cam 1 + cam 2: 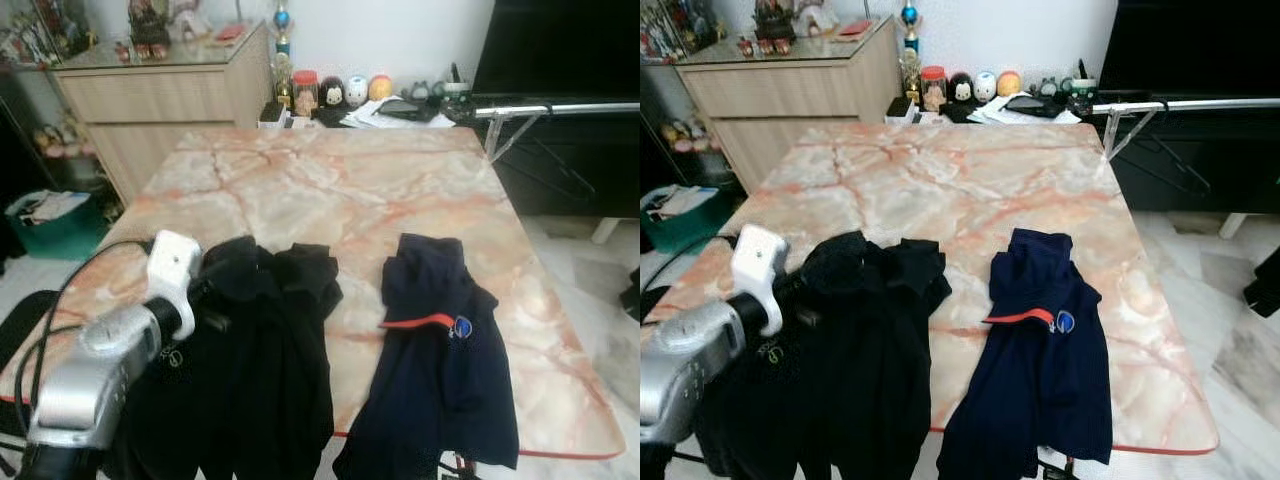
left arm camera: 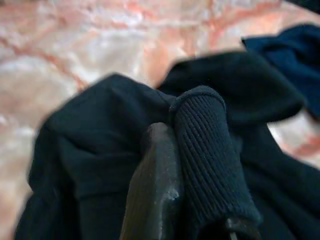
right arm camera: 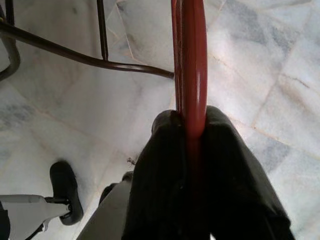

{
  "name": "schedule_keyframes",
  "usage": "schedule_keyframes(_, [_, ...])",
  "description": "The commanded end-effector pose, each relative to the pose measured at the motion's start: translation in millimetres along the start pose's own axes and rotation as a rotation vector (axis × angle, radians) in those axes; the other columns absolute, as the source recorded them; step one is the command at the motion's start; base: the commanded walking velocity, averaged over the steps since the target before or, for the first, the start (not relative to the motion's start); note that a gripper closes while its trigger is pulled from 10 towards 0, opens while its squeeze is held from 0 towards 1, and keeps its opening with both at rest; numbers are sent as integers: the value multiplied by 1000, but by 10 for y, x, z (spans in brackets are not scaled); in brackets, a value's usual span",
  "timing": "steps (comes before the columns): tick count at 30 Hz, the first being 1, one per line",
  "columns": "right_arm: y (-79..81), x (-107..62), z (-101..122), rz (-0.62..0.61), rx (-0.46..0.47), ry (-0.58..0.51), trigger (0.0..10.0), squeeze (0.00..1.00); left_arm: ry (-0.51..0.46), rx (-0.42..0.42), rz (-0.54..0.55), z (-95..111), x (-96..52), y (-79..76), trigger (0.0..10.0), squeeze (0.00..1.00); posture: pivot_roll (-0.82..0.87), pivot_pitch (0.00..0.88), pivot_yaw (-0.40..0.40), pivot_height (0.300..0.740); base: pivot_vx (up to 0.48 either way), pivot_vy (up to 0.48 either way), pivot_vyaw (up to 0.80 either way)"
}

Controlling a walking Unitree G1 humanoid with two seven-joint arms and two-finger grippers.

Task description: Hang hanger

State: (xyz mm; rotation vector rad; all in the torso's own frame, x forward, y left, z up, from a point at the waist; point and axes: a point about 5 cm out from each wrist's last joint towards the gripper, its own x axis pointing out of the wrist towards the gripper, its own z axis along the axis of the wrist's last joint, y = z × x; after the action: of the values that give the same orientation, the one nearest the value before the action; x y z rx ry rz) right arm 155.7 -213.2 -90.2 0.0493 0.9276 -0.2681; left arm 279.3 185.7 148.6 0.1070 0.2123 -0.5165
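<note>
The marble-patterned desk (image 1: 330, 190) serves as reference. At its near left corner the left arm reaches in, and the left end effector (image 2: 192, 150) is at a black garment (image 1: 260, 370) that lies at the desk's near left edge and hangs over it. In the left wrist view one bare finger (image 2: 155, 190) shows beside something ribbed and black that covers the second finger, so whether the fingers are clamped on the cloth cannot be told. To the right of the black garment, on the near right part of the desk, lies a navy garment (image 1: 440, 350) with an orange stripe and a round blue badge, also draping over the near edge; the two garments are apart. In the right wrist view the right end effector (image 3: 192, 135) is closed tight on a red hanger (image 3: 190, 65), the rod pinched between both fingers, over a pale marble floor (image 3: 270, 75) with a dark metal frame (image 3: 75, 55) nearby. Beyond the desk's far right corner stands a silver rail (image 1: 560, 108).
</note>
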Motion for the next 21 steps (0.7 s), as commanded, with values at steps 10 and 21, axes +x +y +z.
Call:
schedule_keyframes(10, [8,0,8,1,4,-7,10000,0,-14,33,-67,37,15,-182,10000,1000,101,0,47,740,0,0,0])
schedule_keyframes(21, [0,3,16,-3,4,-7,10000,0,3,-17,84,-204,-15,-163,10000,1000,103,0,38,740,0,0,0])
